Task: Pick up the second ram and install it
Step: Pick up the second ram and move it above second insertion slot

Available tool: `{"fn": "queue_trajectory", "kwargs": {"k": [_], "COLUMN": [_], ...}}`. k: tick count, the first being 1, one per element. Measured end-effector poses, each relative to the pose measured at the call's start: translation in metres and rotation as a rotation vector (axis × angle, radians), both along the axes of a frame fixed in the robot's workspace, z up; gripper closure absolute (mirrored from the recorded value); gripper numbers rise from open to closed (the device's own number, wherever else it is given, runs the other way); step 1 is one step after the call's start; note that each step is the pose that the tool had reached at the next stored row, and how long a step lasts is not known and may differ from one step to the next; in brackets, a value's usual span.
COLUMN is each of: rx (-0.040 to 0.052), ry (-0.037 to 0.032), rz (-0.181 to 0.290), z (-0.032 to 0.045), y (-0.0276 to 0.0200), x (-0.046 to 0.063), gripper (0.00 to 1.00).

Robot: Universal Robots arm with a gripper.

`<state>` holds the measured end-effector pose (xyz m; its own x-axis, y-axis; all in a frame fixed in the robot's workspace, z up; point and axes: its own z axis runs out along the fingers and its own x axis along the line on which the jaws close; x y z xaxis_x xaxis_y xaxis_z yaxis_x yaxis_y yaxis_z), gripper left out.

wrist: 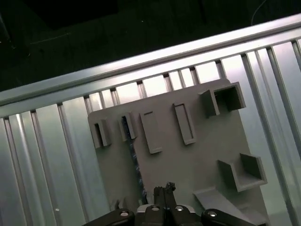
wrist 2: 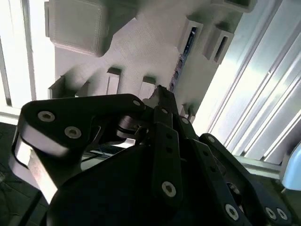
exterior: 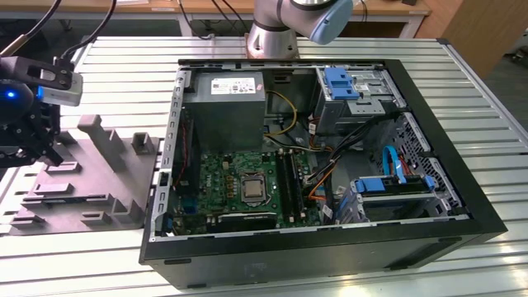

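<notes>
Your gripper [wrist: 164,189] hangs over the grey holder [wrist: 202,160], fingertips pinched together with nothing between them. Just beside them the second ram [wrist: 134,157] stands on edge in the holder's slot. Farther off, in the exterior view, the open computer case [exterior: 330,250] holds the green motherboard [exterior: 219,179]

Exterior view: even overhead light is falling on the ribbed surface [exterior: 470,93], which is gleaming pale. The computer case [exterior: 330,253] is shading its own interior, and a blue lamp [exterior: 10,94] is glowing at the arm's wrist.

Second wrist view: the surface is blowing out to white glare, and the end effector [wrist 2: 160,92] is showing as a dark silhouette.

First wrist view: the grey holder block [wrist: 188,155] is throwing short, soft shadows. The space beyond the surface's edge is lying in near darkness.
</notes>
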<state>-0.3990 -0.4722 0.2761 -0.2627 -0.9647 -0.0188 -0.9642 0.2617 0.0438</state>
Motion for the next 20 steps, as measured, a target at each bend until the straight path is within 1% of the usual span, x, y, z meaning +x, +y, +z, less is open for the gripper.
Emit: {"fn": "queue_trajectory", "kwargs": {"k": [8,12,15,17,20], "rx": [0.0000,0.0000,0.0005,0.0008,0.0009], "ry": [0.0002,-0.0007,-0.0011,-0.0011,-0.0010], "rz": [0.141,0.156,0.176,0.199,0.248], "z": [-0.0035,-0.0042,-0.0057,-0.0070,-0.0086], "y": [0.0000,0.0000,0.0000,0.0000,0.0000], "x": [-0.0001,-0.0030,-0.0039,-0.0040,-0.0040], "gripper": [0.89,0.89,0.89,0.89,0.89]}}
